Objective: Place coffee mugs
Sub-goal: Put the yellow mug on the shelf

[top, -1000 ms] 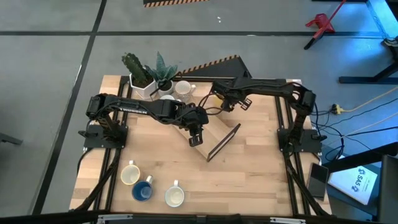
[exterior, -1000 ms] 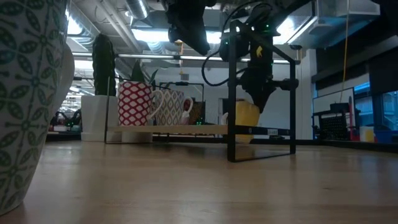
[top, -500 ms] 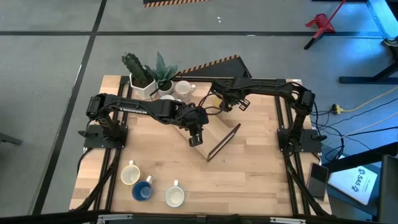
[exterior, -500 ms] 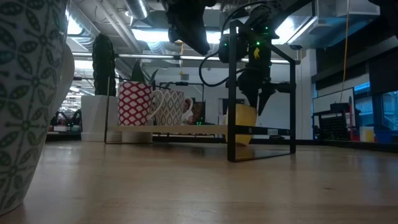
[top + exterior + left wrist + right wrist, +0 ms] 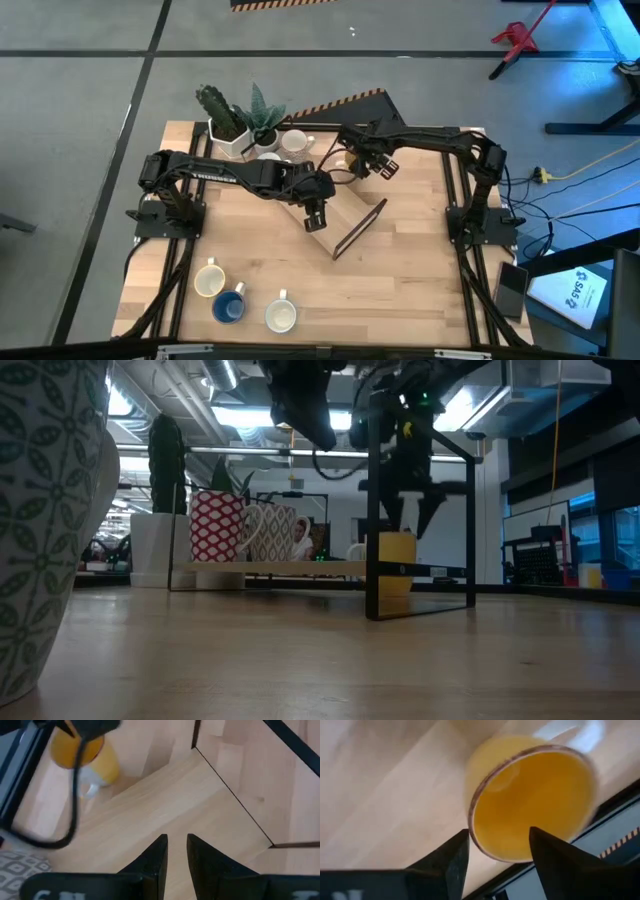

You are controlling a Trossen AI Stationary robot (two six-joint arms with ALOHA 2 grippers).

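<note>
An orange-yellow coffee mug (image 5: 397, 561) stands upright on the table, by the wooden tray's far side. My right gripper (image 5: 412, 520) hangs open just above it; in the right wrist view the mug's mouth (image 5: 535, 802) lies beyond the spread fingers, which touch nothing. My left gripper (image 5: 176, 851) hovers over the middle of the tray with a narrow gap between its fingers and nothing in it. Two patterned mugs (image 5: 218, 525) (image 5: 272, 532) stand at the tray's far end. A cream mug (image 5: 208, 280), a blue mug (image 5: 229, 305) and a white mug (image 5: 281, 315) stand on the table near its front left.
Two white pots with green plants (image 5: 235, 125) stand at the table's far edge, with a white mug (image 5: 295, 145) beside them. A black metal frame (image 5: 360, 228) borders the tray. Bare tabletop (image 5: 400, 290) lies near front right. A patterned mug (image 5: 40, 510) fills the low view's left edge.
My right gripper has opened and let go of the orange-yellow mug, then risen a little above it. The mug, held under the shut fingers a second ago, now stands upright by itself on the table by the tray.
</note>
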